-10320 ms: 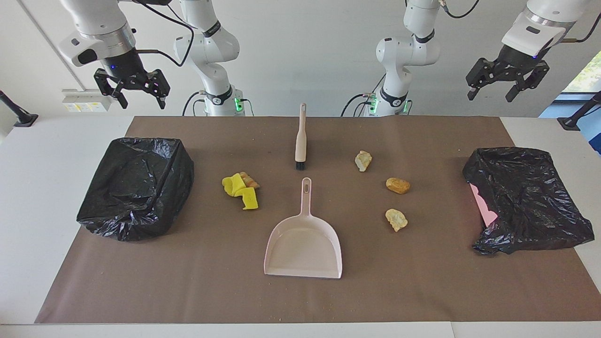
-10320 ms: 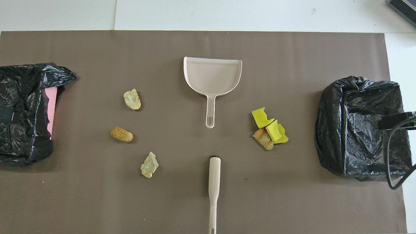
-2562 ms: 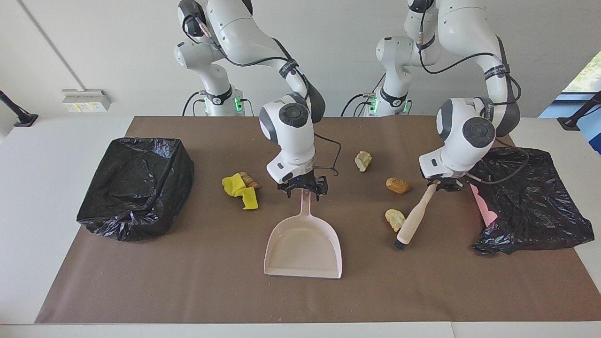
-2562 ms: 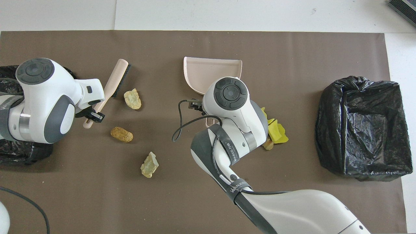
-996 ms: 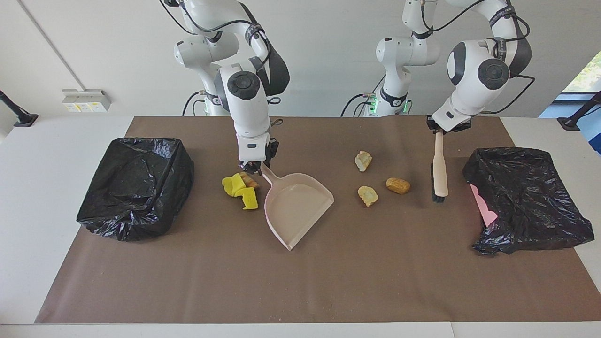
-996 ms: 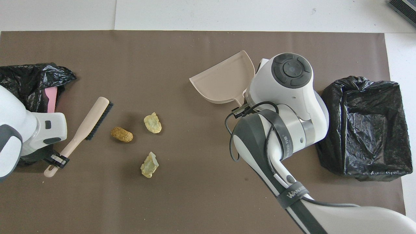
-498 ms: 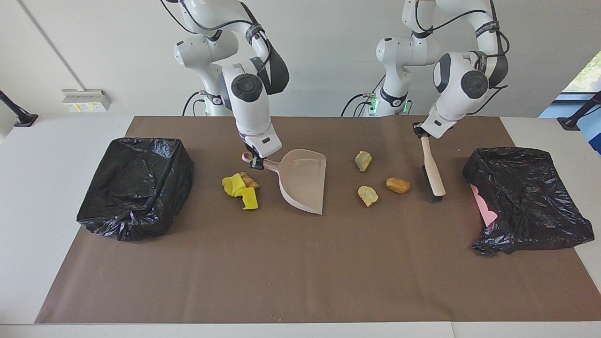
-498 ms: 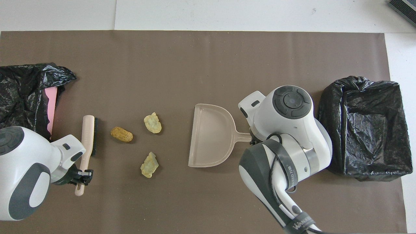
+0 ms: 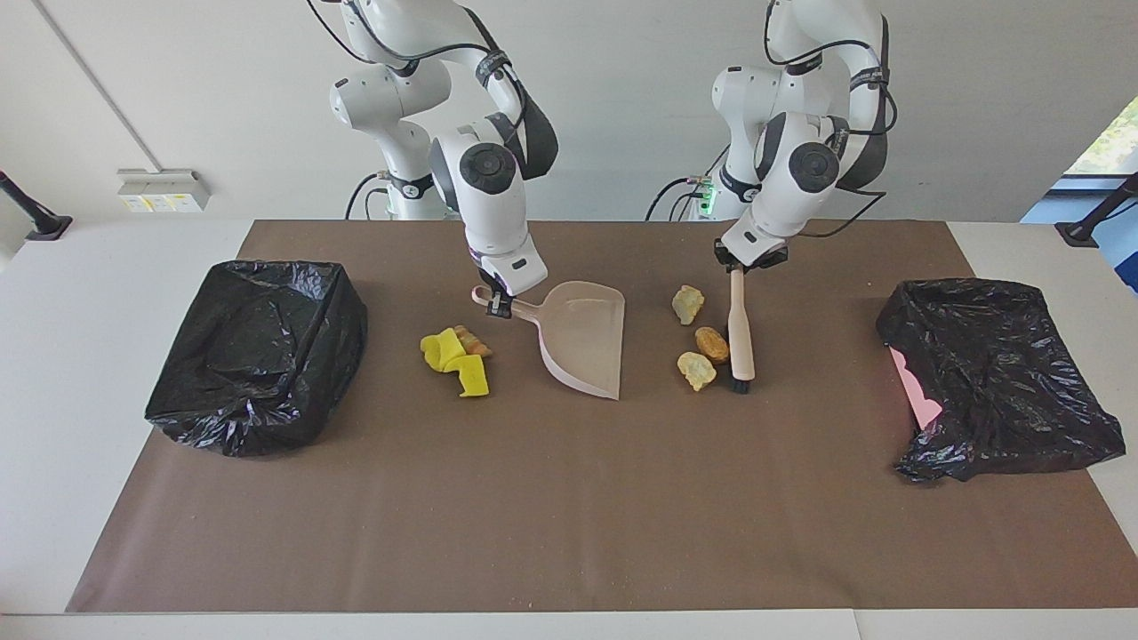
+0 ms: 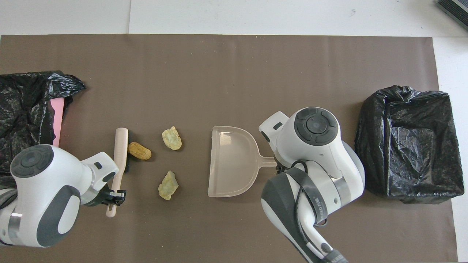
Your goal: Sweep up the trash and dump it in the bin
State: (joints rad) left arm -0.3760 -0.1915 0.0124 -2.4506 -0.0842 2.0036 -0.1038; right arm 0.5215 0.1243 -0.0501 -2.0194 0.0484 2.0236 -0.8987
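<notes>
Brown mat — golden-brown lump (long axis slantwise) against brush, clenched by left gripper.

Facing view high across the table toward the robots, overhead view steeply down, both sharing the brown mat.

trash – three crusty lumps: golden-brown one lay touching the brush head, between two pale tan ones, toward the left arm's end | yellow sponge-like pieces – folded, piled with a tan lump, beside the dustpan, toward the right arm's end
</notes>
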